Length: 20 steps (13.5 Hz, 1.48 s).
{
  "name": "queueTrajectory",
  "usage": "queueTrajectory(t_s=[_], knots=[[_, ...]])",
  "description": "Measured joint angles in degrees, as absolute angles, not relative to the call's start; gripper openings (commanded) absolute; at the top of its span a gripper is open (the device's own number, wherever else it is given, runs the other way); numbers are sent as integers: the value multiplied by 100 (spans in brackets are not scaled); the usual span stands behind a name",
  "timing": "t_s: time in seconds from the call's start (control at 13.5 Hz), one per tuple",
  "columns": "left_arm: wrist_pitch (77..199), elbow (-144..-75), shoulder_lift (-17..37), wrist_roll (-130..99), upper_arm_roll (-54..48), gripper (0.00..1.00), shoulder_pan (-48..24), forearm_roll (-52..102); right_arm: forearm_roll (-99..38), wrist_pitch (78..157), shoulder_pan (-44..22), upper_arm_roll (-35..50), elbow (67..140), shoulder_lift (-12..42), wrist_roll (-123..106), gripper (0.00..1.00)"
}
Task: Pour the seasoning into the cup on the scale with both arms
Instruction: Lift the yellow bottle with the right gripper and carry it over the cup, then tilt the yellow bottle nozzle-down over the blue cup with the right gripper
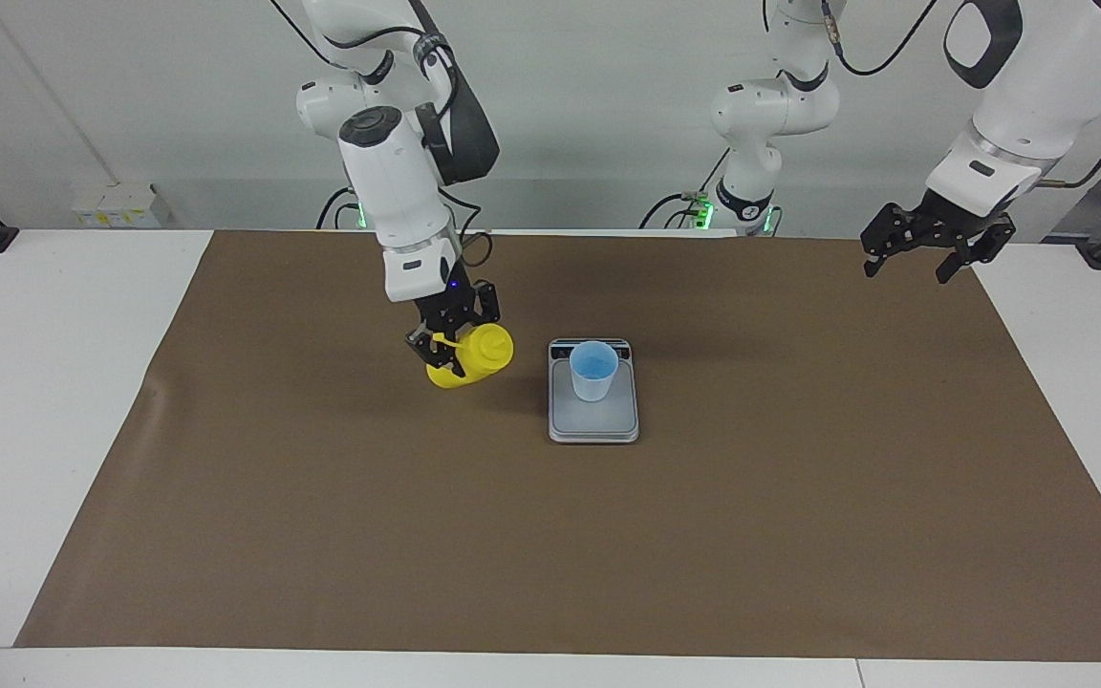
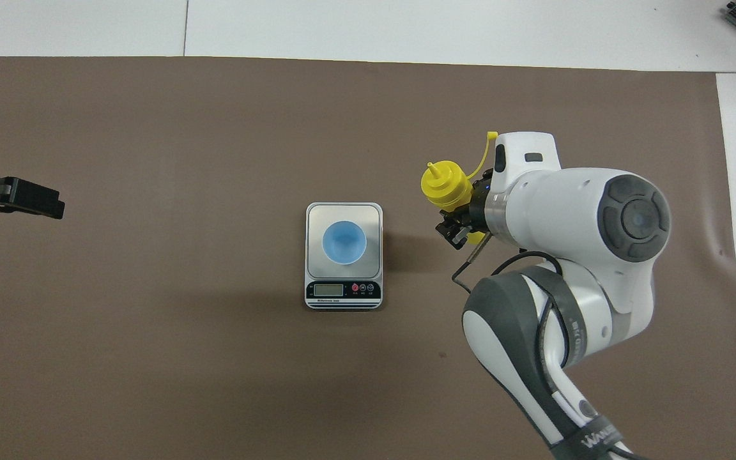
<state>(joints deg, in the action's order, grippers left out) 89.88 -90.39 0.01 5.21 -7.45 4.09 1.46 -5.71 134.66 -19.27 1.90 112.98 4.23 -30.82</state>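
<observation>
Yellow plastic shows up bright in the right gripper [image 1: 450, 346]: that is the seasoning bottle [image 1: 474, 355]. The gripper's black fingers pinch it around its body. The bottle is tipped over on a slant and held up off the brown mat [image 1: 321, 535], over the part toward the right arm's end of the table. It is beside the scale [image 1: 593, 420] but does not touch it. From above, the pointed nozzle sticks out past the big white wrist, and the thin cap [image 2: 491, 135] hangs loose on its string. The wrist covers most of the bottle's lower half in that view, so the grip is seen best from the facing view.

On the mat, near the middle of the table, sits the flat grey scale. The small blue cup [image 1: 593, 371] stands upright on its plate. The cup's inside looks blue, but it is hard to tell if anything is in it. The scale's dark screen strip is on the end nearer the robots, and its numbers are too small to read.

The left gripper [image 1: 933, 250] waits up in the air over the mat's edge at the left arm's end. Its fingers are spread apart and hold nothing. From above, only its black tip shows, cut off at the picture's edge.
</observation>
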Motion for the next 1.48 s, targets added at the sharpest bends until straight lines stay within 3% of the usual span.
queueTrajectory(t_s=[0.67, 1.48], knots=[[8988, -9040, 1, 507, -718, 100, 416, 146, 2197, 13473, -2589, 198, 10872, 897, -2691, 0], [8988, -9040, 1, 501, -675, 100, 420, 146, 4846, 13466, -3079, 205, 10865, 1363, -3027, 0]])
